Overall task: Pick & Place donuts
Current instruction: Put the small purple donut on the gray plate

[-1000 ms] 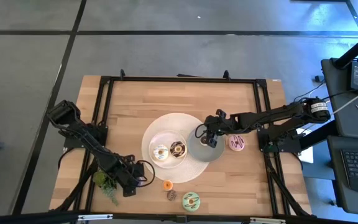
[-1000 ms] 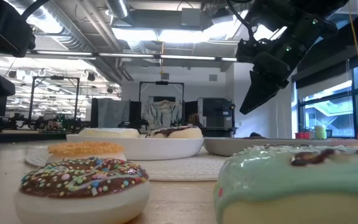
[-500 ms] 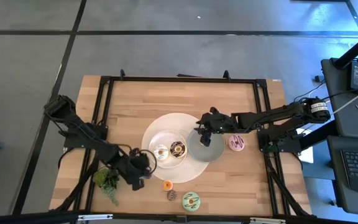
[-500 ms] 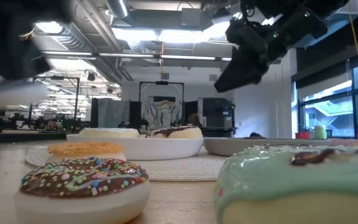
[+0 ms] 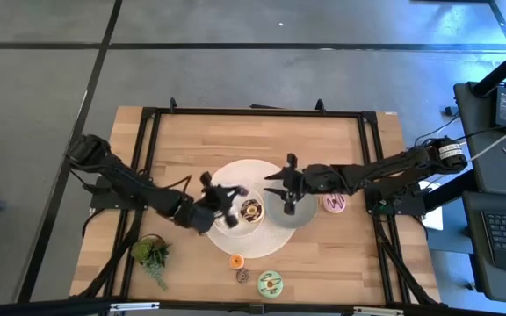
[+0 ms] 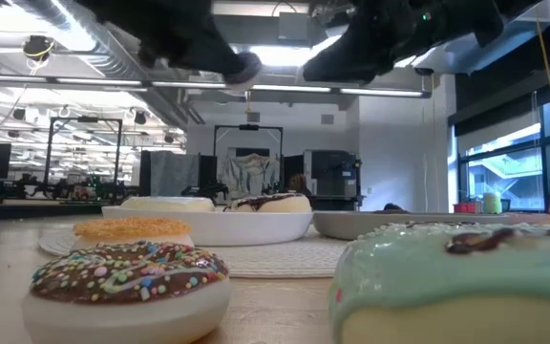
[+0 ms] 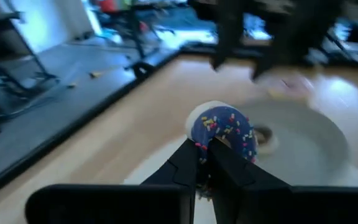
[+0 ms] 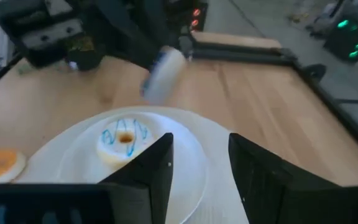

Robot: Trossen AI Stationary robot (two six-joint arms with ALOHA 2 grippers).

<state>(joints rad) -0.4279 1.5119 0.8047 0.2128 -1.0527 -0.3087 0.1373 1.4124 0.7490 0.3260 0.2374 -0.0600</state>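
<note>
- Purple donut [image 7: 224, 129]: blue-purple icing with coloured sprinkles over a white base, standing on edge, pinched between the left gripper's [image 7: 205, 163] jaws and lifted above the white plate [image 5: 215, 186].
- White donut [image 8: 123, 139]: blue squiggle icing, flat on the white plate, partly hidden in the high view.
- Chocolate donut [image 5: 251, 210]: flat on the same plate, just beside the white one.
- Pink donut [image 5: 335, 202]: flat on the tabletop [image 5: 191, 140], just beside the grey dish [image 5: 279, 215].
- Orange mini donut [image 5: 236, 261]: flat on the tabletop near the front edge.
- Brown mini donut [image 5: 242, 276]: sprinkled, just beside the orange one.
- Green donut [image 5: 270, 283]: pale icing with dark drizzle, flat, nearest the front edge.
</note>
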